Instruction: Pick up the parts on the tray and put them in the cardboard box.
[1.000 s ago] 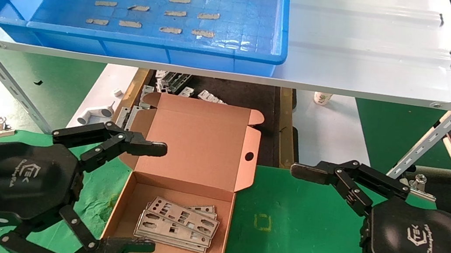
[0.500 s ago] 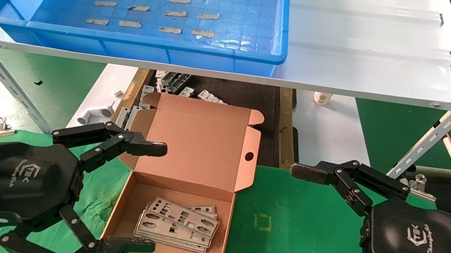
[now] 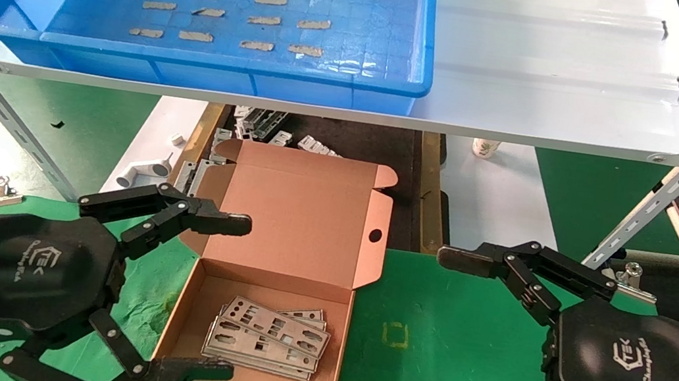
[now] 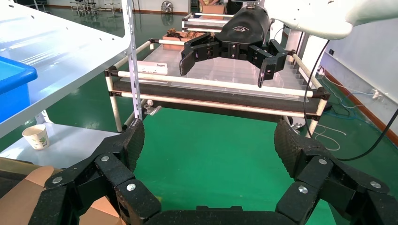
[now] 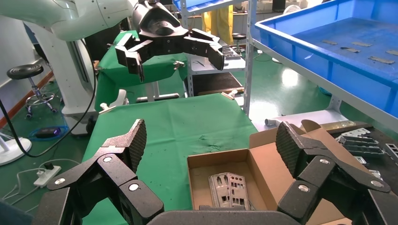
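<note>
We see the tray (image 3: 198, 58) far off on its shelf holding only tape strips (image 3: 264, 20); the parts (image 3: 265, 338) lie stacked in the cardboard box (image 3: 301, 225), long axes running left to right. Our left end effector (image 3: 179, 291) straddles the box's left wall, fingers spread and empty; the right end effector (image 3: 459, 330), equally spread, hovers well apart.

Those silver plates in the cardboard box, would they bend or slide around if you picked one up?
The parts look thin and punched with cutouts, so probably light and slightly springy. Their smooth metal faces likely slip over each other, since they lie loosely stacked.
</note>
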You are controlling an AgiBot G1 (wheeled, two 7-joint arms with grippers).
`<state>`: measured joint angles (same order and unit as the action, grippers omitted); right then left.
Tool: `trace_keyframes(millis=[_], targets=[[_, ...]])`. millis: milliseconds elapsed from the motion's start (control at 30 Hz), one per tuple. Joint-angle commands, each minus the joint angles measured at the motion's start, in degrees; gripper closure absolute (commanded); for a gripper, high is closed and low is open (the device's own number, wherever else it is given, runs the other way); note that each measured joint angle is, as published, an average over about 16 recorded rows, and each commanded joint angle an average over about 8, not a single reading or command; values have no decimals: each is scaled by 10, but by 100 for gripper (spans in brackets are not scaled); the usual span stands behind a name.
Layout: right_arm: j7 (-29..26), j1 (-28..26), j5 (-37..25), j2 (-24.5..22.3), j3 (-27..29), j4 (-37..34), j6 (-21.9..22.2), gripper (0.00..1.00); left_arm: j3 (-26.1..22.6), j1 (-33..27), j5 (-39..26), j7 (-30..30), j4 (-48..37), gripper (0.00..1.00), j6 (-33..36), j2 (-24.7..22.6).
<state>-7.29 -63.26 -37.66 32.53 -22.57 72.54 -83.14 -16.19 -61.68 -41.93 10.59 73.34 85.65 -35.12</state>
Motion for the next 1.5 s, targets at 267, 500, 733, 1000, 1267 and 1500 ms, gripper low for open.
trace_keyframes(millis=[267,500,733,1000,1267,1500], targets=[[0,0,0,0,0,0,0,0,0,0,0,0,0,0,0,0],[0,0,0,0,0,0,0,0,0,0,0,0,0,0,0,0],[0,0,0,0,0,0,0,0,0,0,0,0,0,0,0,0],[0,0,0,0,0,0,0,0,0,0,0,0,0,0,0,0],[0,0,0,0,0,0,0,0,0,0,0,0,0,0,0,0],[0,0,0,0,0,0,0,0,0,0,0,0,0,0,0,0]])
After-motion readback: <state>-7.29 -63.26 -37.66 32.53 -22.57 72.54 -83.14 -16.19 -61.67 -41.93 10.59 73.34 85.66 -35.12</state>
